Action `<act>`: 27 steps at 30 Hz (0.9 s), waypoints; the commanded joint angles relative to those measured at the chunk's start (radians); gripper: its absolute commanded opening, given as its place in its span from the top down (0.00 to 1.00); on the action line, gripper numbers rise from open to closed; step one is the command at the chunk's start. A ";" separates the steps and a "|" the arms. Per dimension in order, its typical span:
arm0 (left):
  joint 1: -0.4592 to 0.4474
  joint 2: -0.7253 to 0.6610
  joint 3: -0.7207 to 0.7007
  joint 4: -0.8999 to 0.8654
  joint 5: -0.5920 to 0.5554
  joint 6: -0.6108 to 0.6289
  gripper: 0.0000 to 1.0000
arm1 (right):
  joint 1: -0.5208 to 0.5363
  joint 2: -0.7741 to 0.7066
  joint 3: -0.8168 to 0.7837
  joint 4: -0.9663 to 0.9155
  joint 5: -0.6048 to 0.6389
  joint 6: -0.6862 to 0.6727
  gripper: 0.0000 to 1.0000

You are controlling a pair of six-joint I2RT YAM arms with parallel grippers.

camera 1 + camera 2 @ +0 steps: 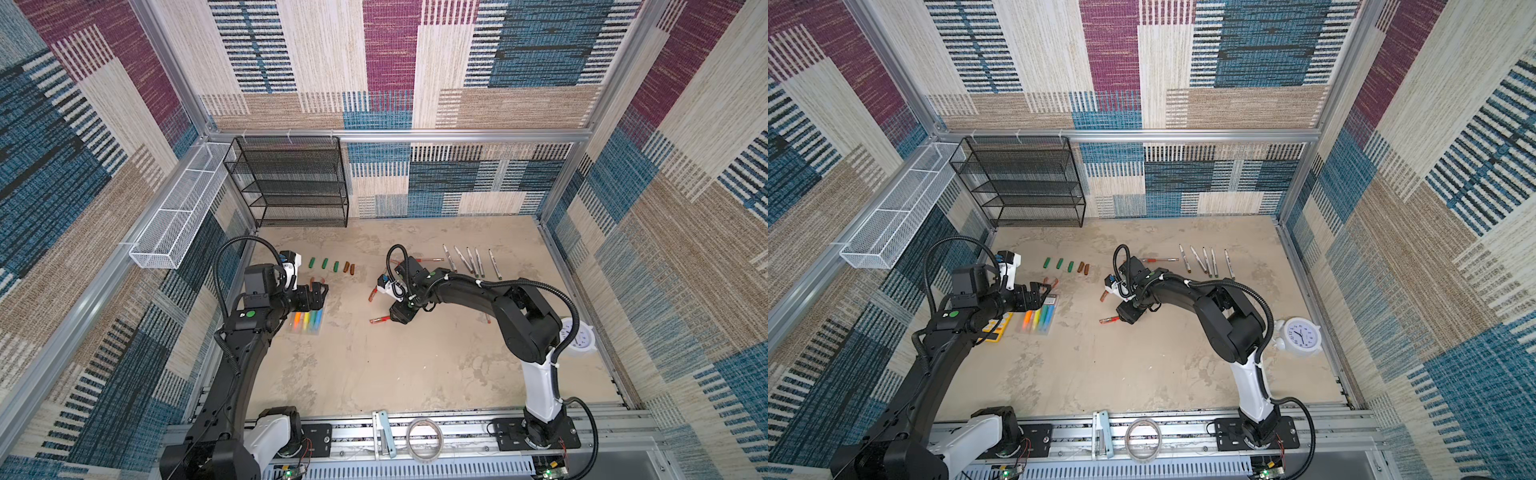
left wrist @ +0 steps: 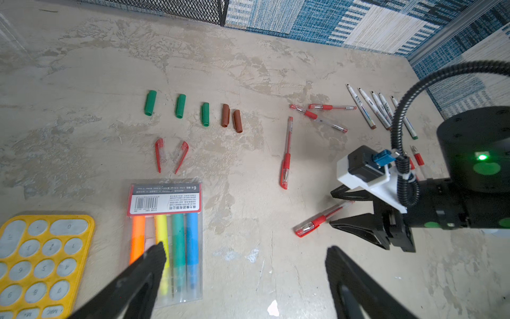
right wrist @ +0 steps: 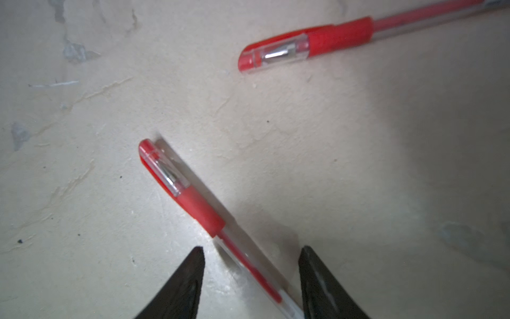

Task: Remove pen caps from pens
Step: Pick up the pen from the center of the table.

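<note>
In both top views the right arm (image 1: 465,291) hides some red pens (image 1: 379,319); five white pens (image 1: 470,259) show.

Left wrist view: the left pincer (image 2: 247,247) gapes wide, empty. Three green caps (image 2: 180,105), two brown caps (image 2: 225,115) and two red caps (image 2: 158,153) lie on the table (image 2: 248,69).

Right wrist view: the right pincer (image 3: 252,248), half open, straddles a capped red pen (image 3: 193,201), grasping nothing.

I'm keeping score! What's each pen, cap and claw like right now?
Left gripper: open, empty.
Right gripper: open, straddling a pen.
Straddled pen: capped.
Red pen nearby: capped.
White pens: uncapped.
Green and brown caps: loose.
Two red caps: loose.
</note>
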 commanded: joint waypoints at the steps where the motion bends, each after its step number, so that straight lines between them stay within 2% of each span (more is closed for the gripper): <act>1: 0.000 0.002 0.003 0.011 0.001 0.026 0.06 | 0.011 0.006 -0.004 -0.025 -0.009 -0.019 0.44; 4: 0.000 0.003 0.000 0.014 0.005 0.017 0.06 | 0.016 0.002 -0.021 -0.033 0.000 -0.003 0.49; 14: 0.000 0.003 0.009 0.007 0.019 0.016 0.06 | 0.051 -0.050 -0.112 -0.086 0.063 0.038 0.83; 20: 0.000 0.006 0.001 0.021 0.044 0.007 0.06 | 0.057 -0.111 -0.164 -0.059 0.061 0.054 0.93; 24: -0.002 0.005 -0.014 0.053 0.131 -0.004 0.06 | 0.056 -0.168 -0.179 0.012 -0.010 0.073 0.95; 27: -0.002 0.004 -0.019 0.079 0.255 -0.056 0.07 | 0.055 -0.194 -0.166 0.071 -0.058 0.120 0.94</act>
